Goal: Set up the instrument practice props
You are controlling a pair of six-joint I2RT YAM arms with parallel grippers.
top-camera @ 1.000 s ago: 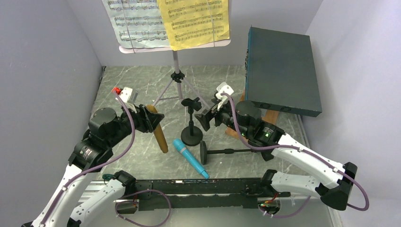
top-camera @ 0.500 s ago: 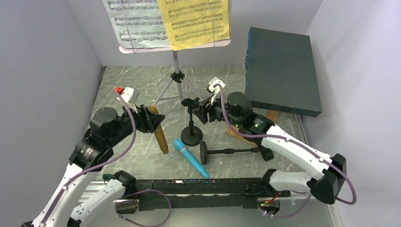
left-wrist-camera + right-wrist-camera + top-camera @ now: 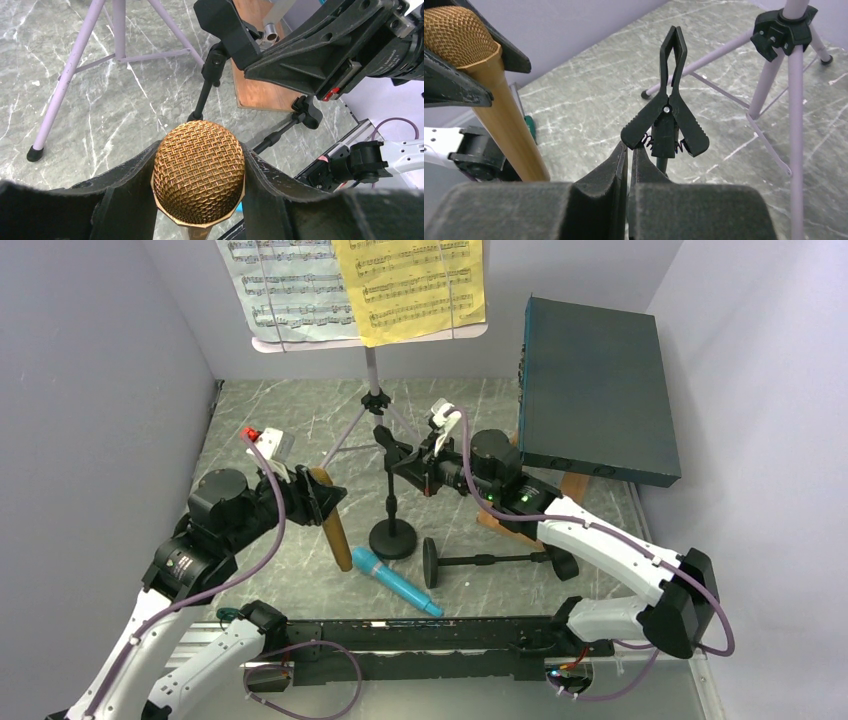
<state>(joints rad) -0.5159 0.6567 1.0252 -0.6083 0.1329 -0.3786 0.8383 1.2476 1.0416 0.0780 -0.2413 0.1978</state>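
Note:
My left gripper point(image 3: 323, 496) is shut on the gold microphone point(image 3: 198, 170) just below its mesh head, and the handle slants down toward the table point(image 3: 338, 540). My right gripper point(image 3: 630, 147) is shut, its tips touching the left lever of the spring clip point(image 3: 671, 100) on top of the upright black mic holder point(image 3: 392, 537). The other mic holder point(image 3: 490, 560) lies on its side. A blue microphone point(image 3: 398, 585) lies against the upright holder's base. At the back, the music desk point(image 3: 300, 343) on pale purple tripod legs point(image 3: 372, 400) carries a white page point(image 3: 285, 285) and a yellow page point(image 3: 410, 285).
A large dark teal box point(image 3: 595, 385) leans at the back right. Under its near edge lies a brown wooden board point(image 3: 260, 90). Grey walls close in both sides. A black rail point(image 3: 420, 635) runs along the near edge.
My right gripper moved left to the upright holder's clip and shut. The holder slid left and nearer, nudging the blue microphone. The left gripper kept its hold on the gold microphone.

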